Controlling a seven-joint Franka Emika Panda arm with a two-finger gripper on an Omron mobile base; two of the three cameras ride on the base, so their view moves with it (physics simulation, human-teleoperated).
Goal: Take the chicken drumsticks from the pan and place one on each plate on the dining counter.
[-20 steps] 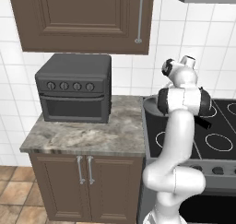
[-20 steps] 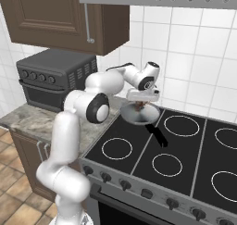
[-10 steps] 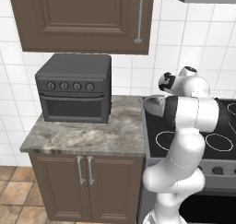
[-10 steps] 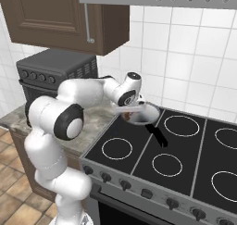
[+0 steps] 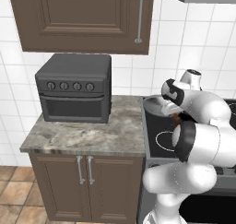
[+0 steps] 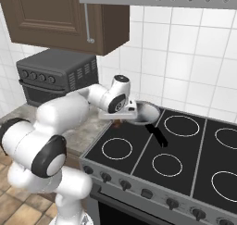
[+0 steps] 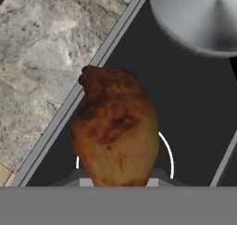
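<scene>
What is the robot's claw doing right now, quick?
Claw: closed, holding a chicken drumstick over the stove, next to the pan.

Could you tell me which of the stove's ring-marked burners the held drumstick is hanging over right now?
The front-left burner ring, nearest the marble counter: the drumstick in the gripper covers its middle, while the pan sits behind it.

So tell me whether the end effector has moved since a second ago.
Yes. In the right base view the end effector has swung left, from over the pan toward the stove's left edge, carrying a drumstick.
</scene>
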